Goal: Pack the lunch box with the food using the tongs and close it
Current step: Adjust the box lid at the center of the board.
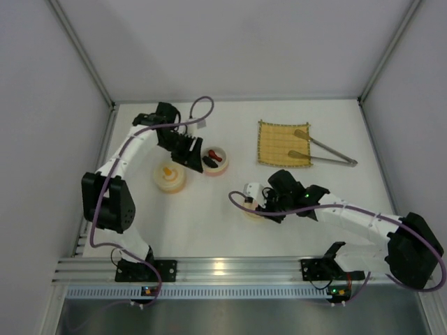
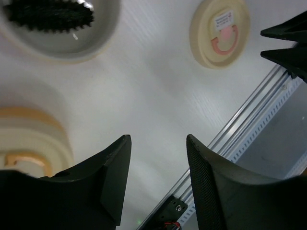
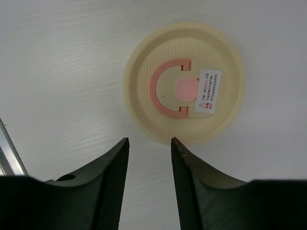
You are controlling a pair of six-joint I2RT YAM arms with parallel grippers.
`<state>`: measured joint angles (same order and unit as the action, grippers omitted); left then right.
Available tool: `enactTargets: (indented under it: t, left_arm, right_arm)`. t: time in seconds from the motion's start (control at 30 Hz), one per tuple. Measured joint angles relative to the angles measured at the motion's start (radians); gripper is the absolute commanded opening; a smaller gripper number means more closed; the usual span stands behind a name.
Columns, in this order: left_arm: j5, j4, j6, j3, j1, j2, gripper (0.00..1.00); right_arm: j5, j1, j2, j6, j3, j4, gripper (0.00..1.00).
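Observation:
The tongs (image 1: pixel 325 151) lie at the back right, their tips on a yellow mat (image 1: pixel 283 144), far from both grippers. A cream lunch box bowl (image 1: pixel 215 159) holds a red food piece (image 1: pixel 217 155) and a black one (image 1: pixel 208 162); in the left wrist view the black piece (image 2: pixel 48 17) looks spiky. My left gripper (image 1: pixel 187 155) (image 2: pixel 158 139) hangs open and empty just left of that bowl. A cream lid with a pink mark (image 3: pixel 184 84) (image 1: pixel 251 201) lies flat on the table. My right gripper (image 3: pixel 149 140) stands open at its near rim, nothing between the fingers.
A stacked cream container with an orange-marked top (image 1: pixel 170 177) (image 2: pixel 29 143) stands left of the bowl, below my left gripper. The pink-marked lid (image 2: pixel 219 32) also shows in the left wrist view. An aluminium rail (image 1: pixel 223 269) runs along the near table edge. White walls enclose the table.

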<state>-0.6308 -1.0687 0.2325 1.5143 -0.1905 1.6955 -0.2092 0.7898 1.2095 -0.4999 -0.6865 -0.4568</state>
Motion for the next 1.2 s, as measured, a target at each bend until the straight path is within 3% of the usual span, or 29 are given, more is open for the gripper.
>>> enactTargets:
  t: [0.07, 0.13, 0.23, 0.27, 0.33, 0.47, 0.6, 0.93, 1.2]
  left_arm:
    - [0.004, -0.001, -0.003, 0.018, -0.102, 0.045, 0.54]
    - [0.01, -0.002, -0.01, 0.042, -0.196, 0.103, 0.54]
    - [0.01, -0.001, -0.031, 0.114, -0.3, 0.209, 0.56]
    - [0.01, -0.002, -0.038, 0.146, -0.323, 0.246, 0.57]
    - [0.01, 0.009, -0.051, 0.204, -0.357, 0.312, 0.58]
    - [0.012, 0.032, -0.072, 0.28, -0.409, 0.397, 0.58]
    - [0.023, 0.047, -0.082, 0.354, -0.458, 0.481, 0.58]
    - [0.044, 0.09, -0.107, 0.436, -0.487, 0.658, 0.56]
    - [0.048, 0.127, -0.119, 0.436, -0.504, 0.663, 0.46]
  right_arm:
    - [0.003, 0.003, -0.033, -0.041, 0.013, -0.006, 0.26]
    - [0.018, 0.005, -0.037, -0.083, 0.009, -0.005, 0.24]
    - [0.048, 0.006, -0.039, -0.15, 0.009, -0.031, 0.33]
    - [0.055, 0.007, -0.049, -0.177, 0.01, -0.04, 0.42]
    - [0.064, 0.008, -0.102, -0.224, 0.011, -0.064, 0.5]
    - [0.066, 0.015, -0.225, -0.288, -0.003, -0.076, 0.55]
    - [0.078, 0.034, -0.229, -0.326, -0.015, -0.068, 0.57]
    - [0.13, 0.125, -0.096, -0.37, -0.008, 0.003, 0.62]
    - [0.163, 0.169, 0.016, -0.363, 0.019, 0.088, 0.63]
